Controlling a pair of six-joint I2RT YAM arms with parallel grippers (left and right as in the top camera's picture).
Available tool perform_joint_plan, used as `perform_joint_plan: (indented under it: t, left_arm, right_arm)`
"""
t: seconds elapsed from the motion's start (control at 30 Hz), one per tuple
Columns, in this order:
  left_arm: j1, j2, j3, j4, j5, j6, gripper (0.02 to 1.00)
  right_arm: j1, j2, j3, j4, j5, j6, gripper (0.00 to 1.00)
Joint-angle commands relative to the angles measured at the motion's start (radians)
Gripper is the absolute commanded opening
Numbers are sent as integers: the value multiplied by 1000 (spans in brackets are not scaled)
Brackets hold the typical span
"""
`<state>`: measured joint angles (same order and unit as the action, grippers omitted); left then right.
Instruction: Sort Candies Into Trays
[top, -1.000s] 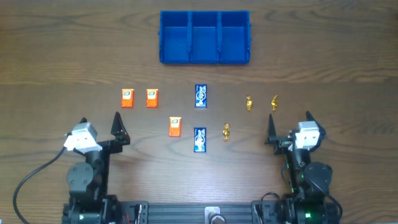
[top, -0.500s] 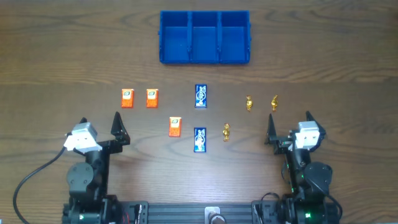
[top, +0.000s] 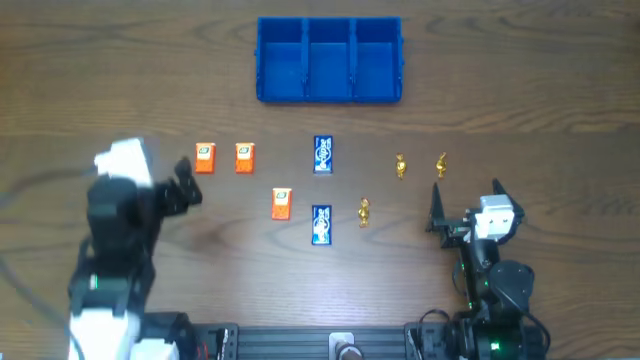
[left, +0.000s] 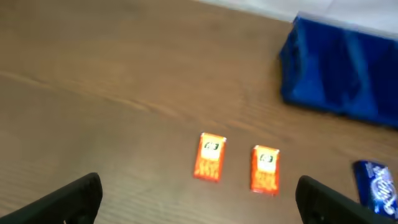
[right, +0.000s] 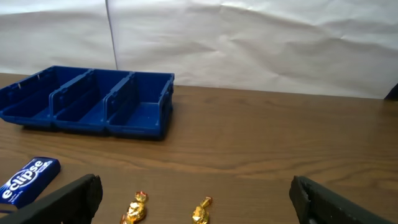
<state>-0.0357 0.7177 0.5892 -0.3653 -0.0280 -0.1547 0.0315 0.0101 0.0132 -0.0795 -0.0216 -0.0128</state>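
Observation:
A blue three-compartment tray (top: 262, 60) stands at the table's far middle. Three orange packs (top: 205, 158), (top: 244, 157), (top: 282, 203), two blue packs (top: 323, 155), (top: 321, 225) and three gold-wrapped candies (top: 400, 166), (top: 441, 165), (top: 364, 211) lie in front of it. My left gripper (top: 185, 188) hovers open just short of the two far orange packs (left: 210, 157), (left: 265, 168), with nothing between its fingers. My right gripper (top: 466, 200) stands open and raised near its base, right of the gold candies (right: 137, 208), (right: 202, 211).
The wooden table (top: 520, 100) is bare on both sides of the tray. A white backdrop (right: 249, 43) hangs behind the table's far edge. The tray (right: 140, 127) holds nothing that I can see.
My left arm has risen and swung forward toward the far orange packs. The right arm and all candies have stayed where they were.

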Motion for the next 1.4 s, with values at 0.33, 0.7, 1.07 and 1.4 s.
perform_joint_plan:
  t: [0.33,0.7,1.07,1.4]
  left_arm:
    - [2,974,449,-77,101,203,998]
    - [2,1109,470,-91,132,267,967]
    - [3,1126,470,-91,123,252,752]
    - [3,1126,470,-86,116,217,459]
  right_arm:
    - [4,-5,-5,-3,10,-15,998]
    - [4,-5,-5,-3,10,-15,998]
    - [4,-5,-5,-3,10,-15,998]
    - [4,-5,-5,-3,10,-15,998]
